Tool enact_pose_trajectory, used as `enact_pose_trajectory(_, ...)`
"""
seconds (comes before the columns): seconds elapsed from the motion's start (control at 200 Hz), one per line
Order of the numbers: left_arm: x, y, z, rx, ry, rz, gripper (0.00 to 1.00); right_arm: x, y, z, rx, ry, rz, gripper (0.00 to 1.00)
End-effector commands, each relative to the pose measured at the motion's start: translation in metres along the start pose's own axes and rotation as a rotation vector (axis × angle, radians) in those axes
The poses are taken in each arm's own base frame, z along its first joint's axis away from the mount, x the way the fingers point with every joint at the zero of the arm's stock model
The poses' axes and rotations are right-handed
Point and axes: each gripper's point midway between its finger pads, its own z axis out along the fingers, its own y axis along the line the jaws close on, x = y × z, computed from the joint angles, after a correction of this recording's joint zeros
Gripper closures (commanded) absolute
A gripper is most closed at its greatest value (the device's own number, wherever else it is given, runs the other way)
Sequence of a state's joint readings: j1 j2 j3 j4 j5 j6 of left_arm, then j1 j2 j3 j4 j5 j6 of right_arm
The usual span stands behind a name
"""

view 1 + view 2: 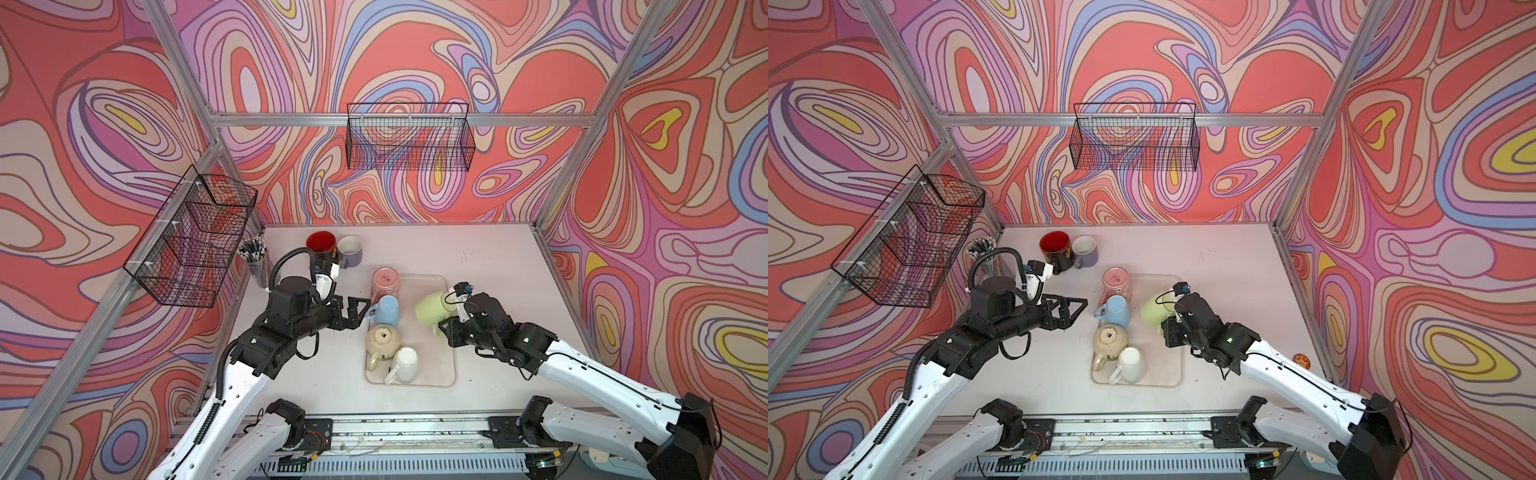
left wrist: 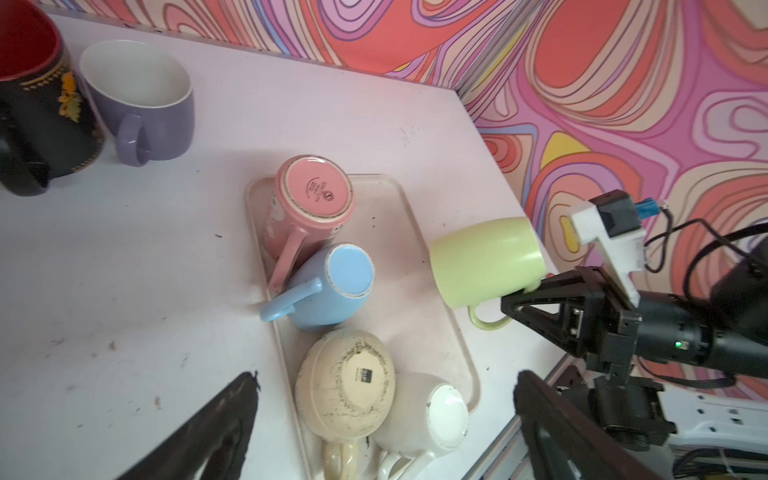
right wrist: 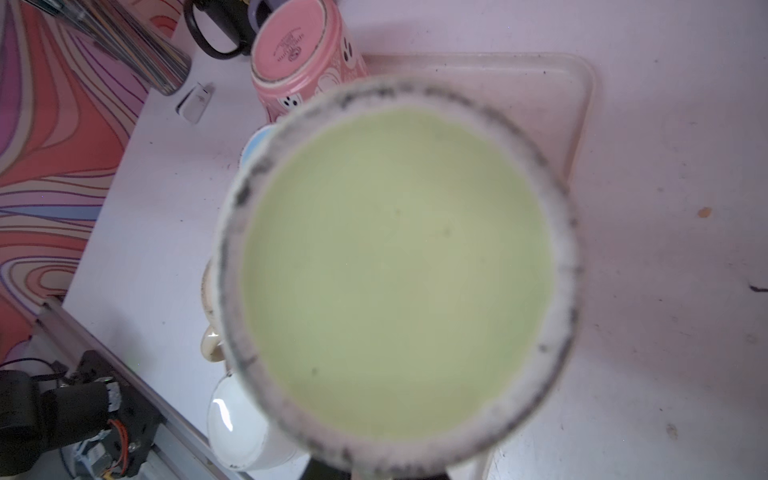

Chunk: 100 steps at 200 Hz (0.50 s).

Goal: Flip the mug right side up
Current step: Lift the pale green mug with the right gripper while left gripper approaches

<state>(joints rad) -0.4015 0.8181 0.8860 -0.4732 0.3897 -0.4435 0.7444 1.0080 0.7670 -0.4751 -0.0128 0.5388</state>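
Currently your right gripper (image 2: 517, 296) clamps the green mug (image 2: 484, 262) near its handle, mug sideways above the tray (image 2: 419, 332); left gripper (image 1: 360, 306) gapes empty. Glazed ceramic (likely heavy, slick, chippable): the handle looks your surest hold.

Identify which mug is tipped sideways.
The green mug, gripped by the right tool; the pink, blue, cream and white mugs sit upside down on the tray, the black and purple upright.

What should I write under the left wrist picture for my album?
The right gripper holds a green mug, tipped sideways, beside four upside-down mugs on a tray.
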Motion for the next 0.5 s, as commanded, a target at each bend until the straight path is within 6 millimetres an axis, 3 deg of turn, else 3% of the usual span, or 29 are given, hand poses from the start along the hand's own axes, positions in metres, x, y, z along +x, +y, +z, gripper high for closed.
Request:
enact_pose_trajectory(0.0, -0.004, -0.024, 0.006, 0.158, -0.032, -0.064, 0.05, -0.039, 0.037, -0.02, -0.222, -0.142, -0.026, 1.0)
enact_pose_trajectory(0.24, -0.004, -0.032, 0.027, 0.319, -0.08, -0.165, 0.12, -0.075, 0.047, -0.035, -0.413, -0.264, 0.006, 1.0)
enact_pose_trajectory(0.496, -0.005, -0.042, 0.044, 0.441, -0.095, -0.209, 0.14, -0.11, 0.072, -0.048, -0.666, -0.331, -0.001, 1.0)
